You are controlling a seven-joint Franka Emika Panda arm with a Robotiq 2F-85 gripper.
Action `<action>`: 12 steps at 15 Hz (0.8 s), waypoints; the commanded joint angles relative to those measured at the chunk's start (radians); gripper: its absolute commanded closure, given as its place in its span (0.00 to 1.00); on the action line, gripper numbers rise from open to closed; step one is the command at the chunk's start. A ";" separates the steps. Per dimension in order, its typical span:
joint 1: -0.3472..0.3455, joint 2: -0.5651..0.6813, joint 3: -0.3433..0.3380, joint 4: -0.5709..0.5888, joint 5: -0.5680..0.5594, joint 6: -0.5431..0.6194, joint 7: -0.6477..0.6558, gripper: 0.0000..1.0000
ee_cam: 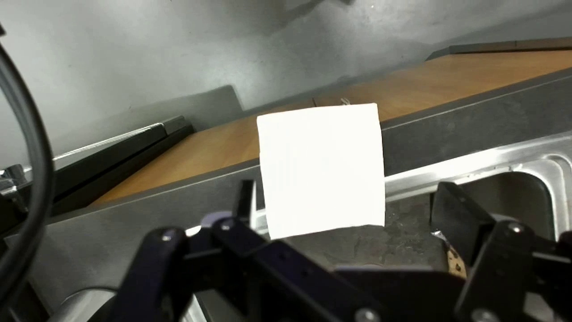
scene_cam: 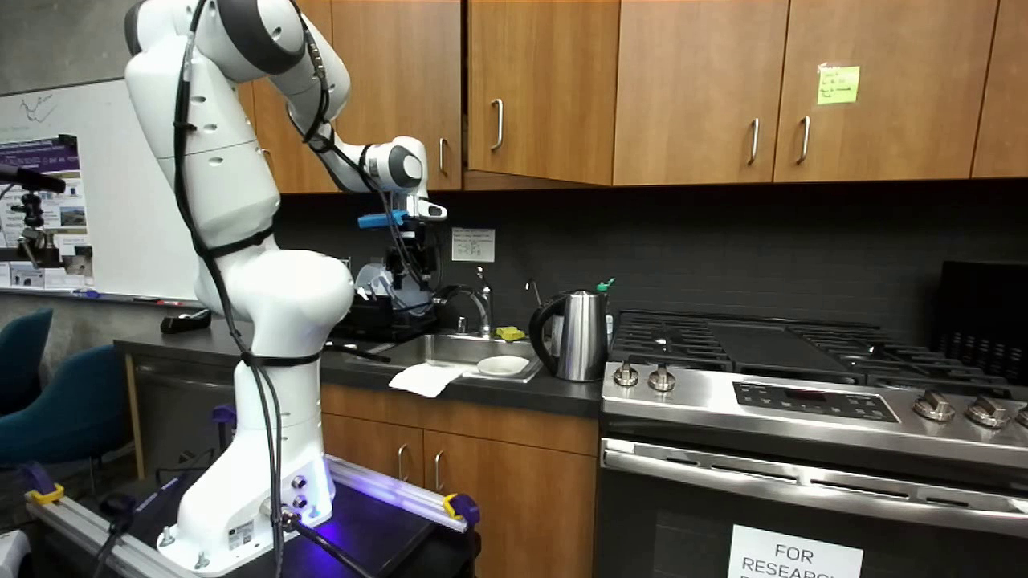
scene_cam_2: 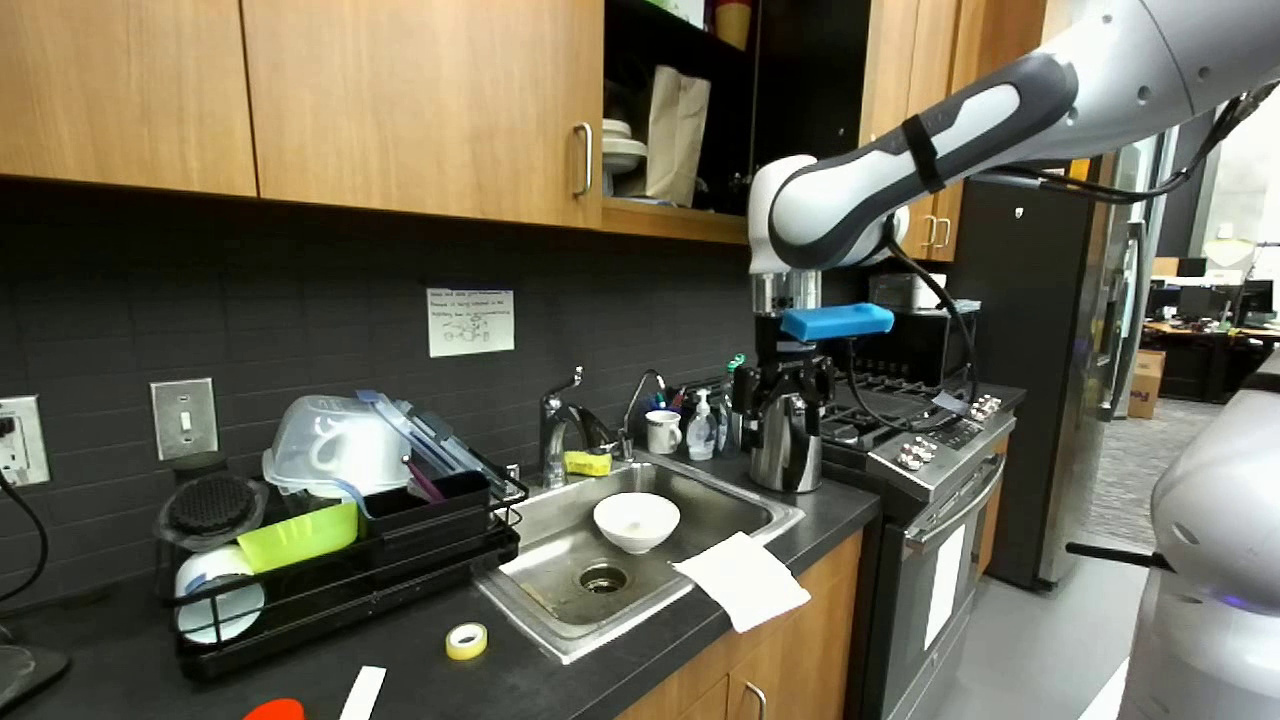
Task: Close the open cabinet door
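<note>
The open cabinet door is a tall brown wood panel with a slim silver bar handle. It stands swung out from the upper cabinet, its handle edge away from the frame. In an exterior view the cabinet shows its dark inside, with a paper bag and stacked dishes. The door is not in the wrist view. My gripper points down, below the upper cabinets and apart from the door. It shows open and empty in an exterior view, and its fingers are wide apart in the wrist view.
Shut upper doors flank the open one; a door to the right bears a yellow note. Below are a sink with a faucet, a steel kettle, a dish rack and a stove. A white sheet overhangs the counter edge.
</note>
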 commanded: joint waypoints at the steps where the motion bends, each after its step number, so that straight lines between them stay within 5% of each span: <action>1: 0.017 -0.076 0.032 -0.082 -0.004 0.003 0.068 0.00; 12: 0.041 -0.383 0.116 -0.338 0.029 0.018 0.276 0.00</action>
